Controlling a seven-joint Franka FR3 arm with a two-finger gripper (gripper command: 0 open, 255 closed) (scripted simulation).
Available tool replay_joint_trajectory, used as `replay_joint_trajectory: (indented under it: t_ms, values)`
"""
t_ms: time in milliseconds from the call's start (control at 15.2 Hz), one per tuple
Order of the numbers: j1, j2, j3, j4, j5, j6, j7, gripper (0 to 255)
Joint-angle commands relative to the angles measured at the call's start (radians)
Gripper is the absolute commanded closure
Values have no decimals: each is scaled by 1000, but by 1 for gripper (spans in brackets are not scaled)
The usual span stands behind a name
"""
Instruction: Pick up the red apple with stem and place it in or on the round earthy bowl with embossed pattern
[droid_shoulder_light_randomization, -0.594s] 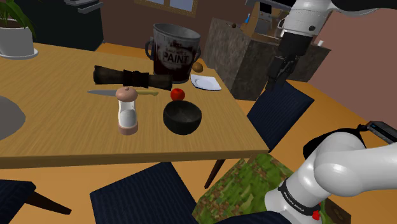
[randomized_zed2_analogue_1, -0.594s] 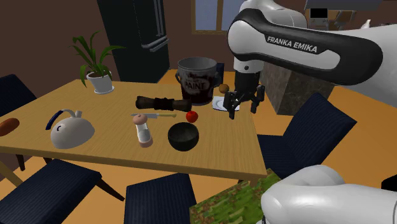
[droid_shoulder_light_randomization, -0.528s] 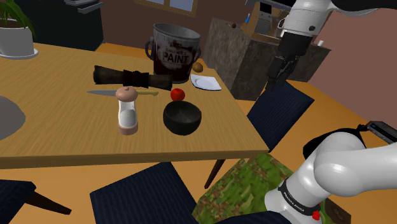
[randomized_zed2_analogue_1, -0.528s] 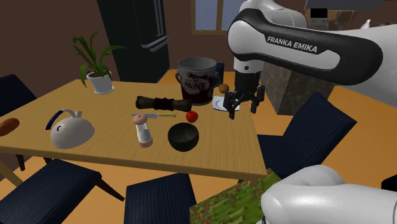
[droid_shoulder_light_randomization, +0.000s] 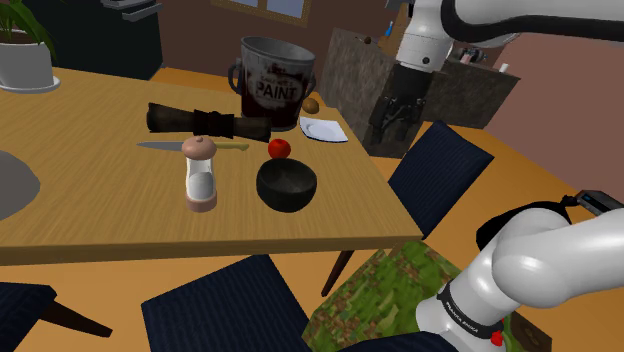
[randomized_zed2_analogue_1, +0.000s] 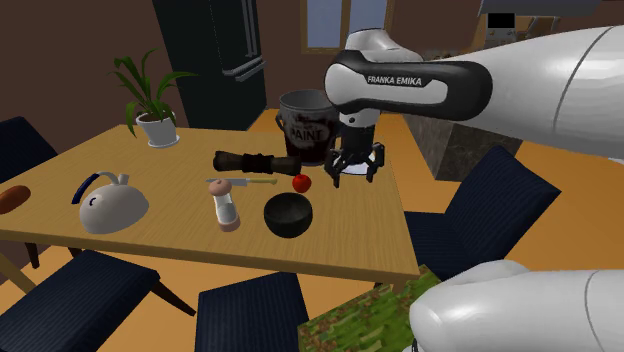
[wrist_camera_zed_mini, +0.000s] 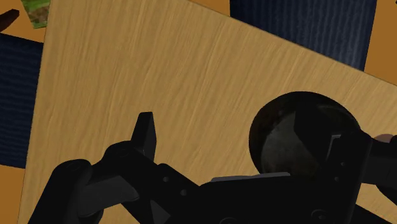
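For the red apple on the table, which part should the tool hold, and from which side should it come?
Take the red apple across its round middle, coming down from above with the open tool. It is small and rounded. The dark bowl stands close by it and the knife lies near, so a sideways approach would probably be crowded.

The white arm (droid_shoulder_light_randomization: 545, 262) rises from 5 o'clock in the shoulder view and enters again at 1 o'clock. There its black gripper (droid_shoulder_light_randomization: 388, 116) hangs toward 2 o'clock, pointing downward. The two fingers (randomized_zed2_analogue_1: 336, 178) stand apart and clasp nothing.
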Motion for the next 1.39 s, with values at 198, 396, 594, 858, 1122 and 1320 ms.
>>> replay_joint_trajectory:
  t_ms: [198, 396, 594, 858, 1122, 1320]
  values:
    - [-17, 165, 30, 44, 24, 142, 85, 0]
    - [-27, 270, 45, 85, 31, 218, 133, 0]
    - [-36, 378, 56, 137, 33, 286, 181, 0]
    - [-44, 524, 63, 223, 29, 361, 245, 0]
    - [-48, 671, 63, 328, 20, 419, 306, 0]
    - [-48, 781, 58, 420, 13, 450, 350, 0]
